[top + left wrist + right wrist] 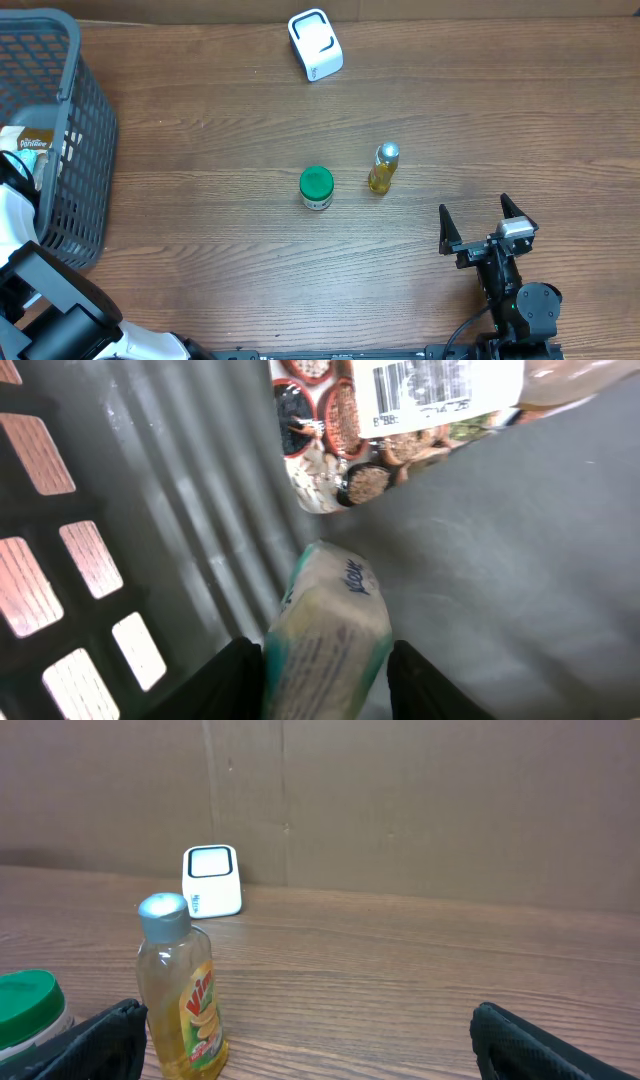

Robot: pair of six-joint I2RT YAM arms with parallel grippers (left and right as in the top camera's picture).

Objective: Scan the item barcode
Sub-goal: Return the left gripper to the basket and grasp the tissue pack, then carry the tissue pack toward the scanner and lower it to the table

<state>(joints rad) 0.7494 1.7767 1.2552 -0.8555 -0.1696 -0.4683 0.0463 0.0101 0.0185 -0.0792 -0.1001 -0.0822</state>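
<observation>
"Left wrist view is where the work is. My left tool (325, 665) is down inside the basket (90, 130), at nine o'clock on the bench (200, 150). Its fingers (235, 680) sit against both sides of a white-and-teal soft pack (330, 615)."

"Gripping it?"

"I can't tell. The fingers look to be touching the pack, but I see no squeeze in the wrapper. Call it a grasp just being made."

"And the right side?"

"My right tool (474, 210) is parked at five o'clock, spread wide with nothing in it. A dish-soap bottle (383, 168) and a green-lidded jar (316, 187) stand near the middle of the bench, well apart from either tool."

"So how far along are we?"

"Early, I'd say. The pack is down in the basket, and what I take for the scanner, the white box (315, 45), is far off at twelve o'clock. The pack has not yet been presented to it."

"What's left?"

"Nearly everything: secure the hold, lift the pack clear of the basket wall and carry it across to twelve o'clock. Then I turn its code toward the scanner window. I see no barcode on the pack from here. The only one showing is on a snack bag (340, 450) lying at twelve o'clock from it."
</observation>
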